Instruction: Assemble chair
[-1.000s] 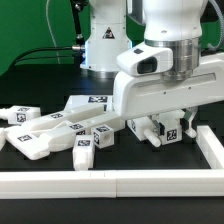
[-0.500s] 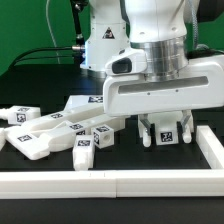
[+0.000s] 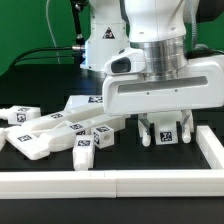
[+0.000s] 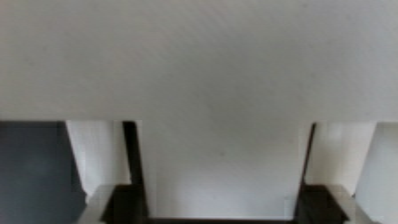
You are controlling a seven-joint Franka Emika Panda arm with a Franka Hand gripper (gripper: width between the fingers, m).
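Exterior view | we see the arm's swing has stopped | two-finger gripper [image 3: 167, 139] clamps chunky white tagged plastic chair part [image 3: 169, 127] near long white rail [image 3: 213, 150] | other chair pieces [image 3: 60, 128] heaped at the exterior view's left | fitting likely next

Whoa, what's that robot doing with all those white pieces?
A robot arm is building a little chair. Its jaws are down low by the table, one on each side of a white tagged piece, and they seem closed on it. The other pieces lie in a jumbled pile to the exterior view's left. A white rail runs along the front.
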